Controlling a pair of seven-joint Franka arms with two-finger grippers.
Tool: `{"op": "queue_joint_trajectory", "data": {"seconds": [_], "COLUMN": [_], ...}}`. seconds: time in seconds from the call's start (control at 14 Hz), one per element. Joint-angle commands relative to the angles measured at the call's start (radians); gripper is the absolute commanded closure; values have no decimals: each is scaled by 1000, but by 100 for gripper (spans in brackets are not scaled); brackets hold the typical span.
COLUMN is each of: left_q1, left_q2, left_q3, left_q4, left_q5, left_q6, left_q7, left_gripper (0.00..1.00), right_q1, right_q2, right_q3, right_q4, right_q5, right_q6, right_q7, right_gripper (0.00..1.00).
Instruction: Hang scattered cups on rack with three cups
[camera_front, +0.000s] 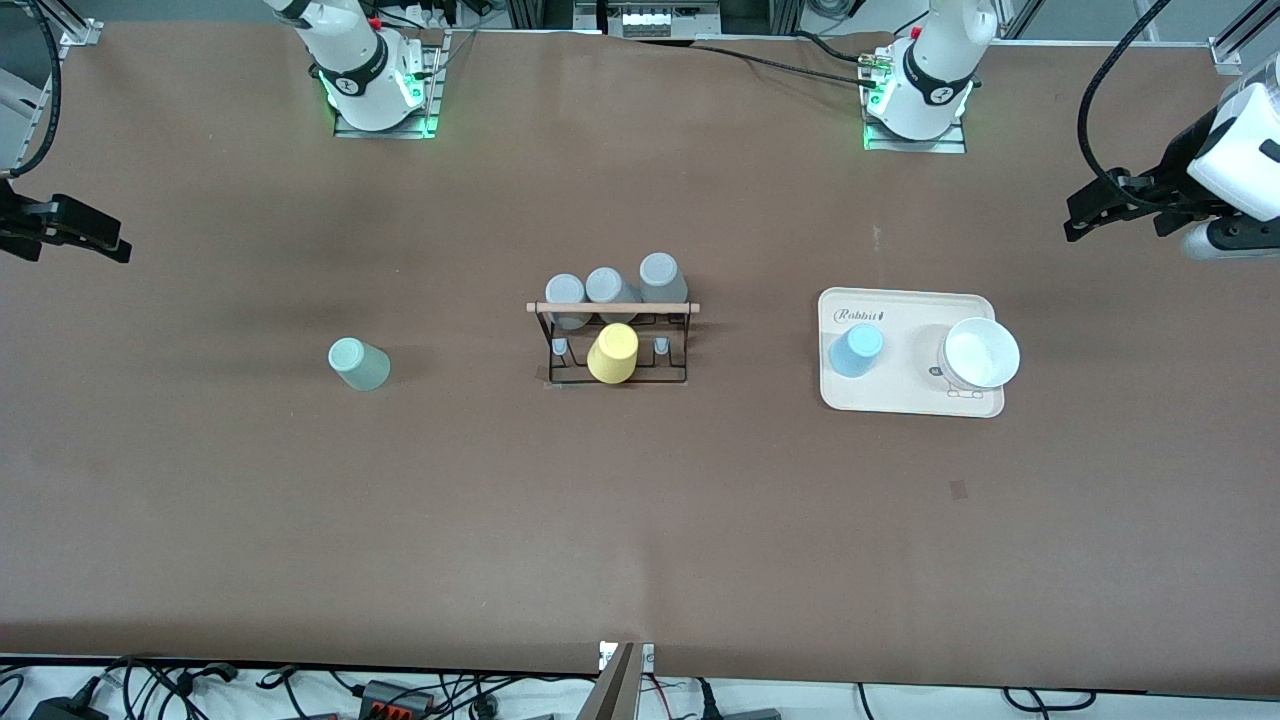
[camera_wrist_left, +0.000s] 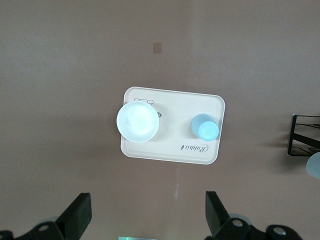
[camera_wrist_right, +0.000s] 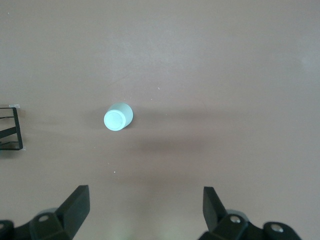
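The pale mint green cup (camera_front: 358, 364) stands alone on the table toward the right arm's end; it also shows in the right wrist view (camera_wrist_right: 118, 117). The light blue cup (camera_front: 855, 351) stands on the cream tray (camera_front: 905, 398) and also shows in the left wrist view (camera_wrist_left: 206, 126). The black wire rack (camera_front: 613, 345) with its wooden rod stands mid-table. My right gripper (camera_front: 105, 245) (camera_wrist_right: 145, 202) is open and empty, high over the table's right-arm end. My left gripper (camera_front: 1085, 215) (camera_wrist_left: 147, 207) is open and empty, high over the left-arm end.
A yellow tumbler (camera_front: 613, 353) sits on the rack's nearer side and three grey tumblers (camera_front: 610, 288) on its farther side. A white bowl (camera_front: 981, 353) (camera_wrist_left: 138, 121) stands on the tray (camera_wrist_left: 172, 147) beside the blue cup. A small tape mark (camera_front: 958, 489) lies nearer the camera.
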Motion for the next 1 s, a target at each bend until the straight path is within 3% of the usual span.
{"op": "queue_joint_trajectory", "data": {"seconds": [0.0,0.93], "left_q1": [3,5], "left_q2": [-12,39], "left_q3": [-9,-4], "left_q4": [-9,2], "left_q5": [24,20], "left_q6": [5,-52], "left_q7": [3,-12], "left_gripper": [0,0], "right_q1": [-2,-2], "right_q2": [8,8], "right_q3": [0,-2], "right_q4": [18,20], "right_q5": [-10,-1], "right_q6": [-18,-18], "right_q7": [18,11], "right_gripper": [0,0]}}
